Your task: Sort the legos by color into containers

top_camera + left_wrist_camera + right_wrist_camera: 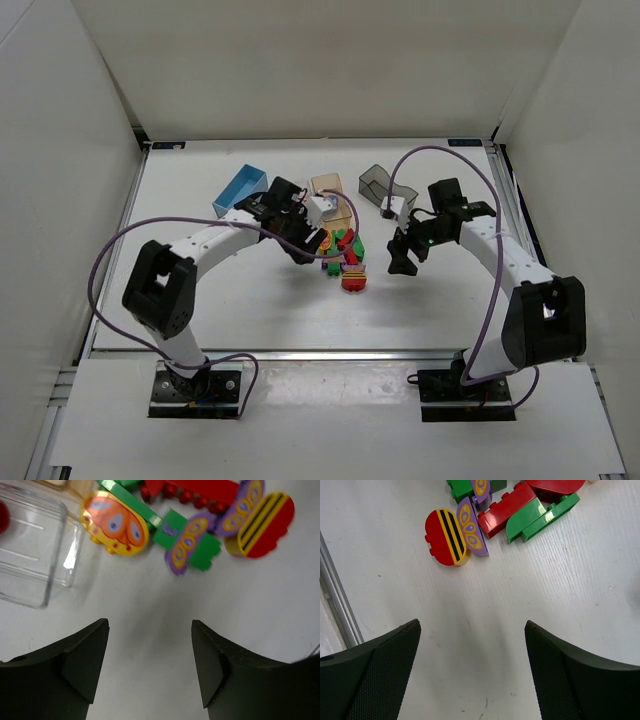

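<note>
Sitting at 10, 12 and 1 o'clock of the legos [345, 262] are the blue bin [240, 190], peach bin [327, 186] and grey bin [375, 183]; I cannot tell their contents. The clear bin [35, 550] shows a red bit [2, 517] at its edge. The legos lie piled mid-table: red, green, wing-printed purple and orange. The left gripper [150, 630] and right gripper [472, 630] have their jaws apart, holding nothing.

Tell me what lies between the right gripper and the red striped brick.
Nothing but bare table separates the right gripper from the red striped brick; the right wrist view shows it.
</note>
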`<control>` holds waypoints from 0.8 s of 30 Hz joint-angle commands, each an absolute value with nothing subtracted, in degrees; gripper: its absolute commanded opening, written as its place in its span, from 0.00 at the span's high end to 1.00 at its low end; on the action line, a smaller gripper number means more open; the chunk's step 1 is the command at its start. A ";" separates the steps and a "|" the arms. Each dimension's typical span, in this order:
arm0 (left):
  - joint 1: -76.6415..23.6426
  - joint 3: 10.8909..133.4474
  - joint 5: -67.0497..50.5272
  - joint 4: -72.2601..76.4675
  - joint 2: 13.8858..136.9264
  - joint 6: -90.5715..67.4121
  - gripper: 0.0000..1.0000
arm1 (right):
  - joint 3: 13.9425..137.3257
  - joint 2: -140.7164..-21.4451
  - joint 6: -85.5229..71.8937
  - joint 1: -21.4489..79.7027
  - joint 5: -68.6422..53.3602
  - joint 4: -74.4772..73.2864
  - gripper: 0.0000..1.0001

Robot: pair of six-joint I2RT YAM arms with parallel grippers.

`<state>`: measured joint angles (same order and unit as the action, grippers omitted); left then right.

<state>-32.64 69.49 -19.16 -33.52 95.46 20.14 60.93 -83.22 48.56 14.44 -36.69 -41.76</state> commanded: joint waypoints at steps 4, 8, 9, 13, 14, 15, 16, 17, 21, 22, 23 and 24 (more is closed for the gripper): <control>-33.83 77.25 -13.63 -29.27 100.54 11.00 0.16 | 60.03 -80.51 45.09 13.80 -35.86 -39.46 0.12; -35.16 78.84 -5.73 -29.00 103.18 3.09 0.16 | 60.21 -80.60 44.21 12.92 -35.42 -38.94 0.12; -35.24 79.10 -3.62 -29.09 103.62 0.55 0.16 | 60.29 -80.60 43.95 12.48 -35.33 -38.76 0.12; -35.24 79.72 -4.56 -29.18 105.38 -2.37 0.17 | 60.56 -81.03 43.24 11.87 -34.81 -38.58 0.11; -35.24 80.15 -5.09 -29.18 105.64 -2.72 0.17 | 60.64 -81.12 43.42 11.95 -34.72 -38.41 0.11; -35.33 80.50 -5.45 -29.01 105.91 -3.42 0.17 | 60.73 -81.30 43.42 11.78 -34.72 -38.58 0.11; -35.33 80.94 -5.71 -28.83 106.34 -5.25 0.18 | 60.82 -81.39 43.50 11.86 -34.72 -38.67 0.11; -35.42 81.56 -5.71 -29.09 107.57 -5.88 0.18 | 60.99 -81.47 43.77 11.87 -34.72 -38.76 0.11; -35.51 85.24 -5.71 -29.09 110.47 -8.61 0.18 | 61.17 -81.65 44.03 11.87 -34.89 -39.02 0.11; -35.42 85.69 -6.06 -29.09 110.83 -9.40 0.18 | 61.08 -81.65 44.29 11.95 -34.89 -39.11 0.11; -35.42 86.39 -6.67 -29.09 111.70 -9.58 0.18 | 61.08 -81.74 44.30 11.87 -34.89 -39.11 0.11; -35.59 87.27 -6.94 -29.27 111.97 -9.84 0.17 | 61.00 -81.74 44.47 11.87 -34.89 -39.29 0.11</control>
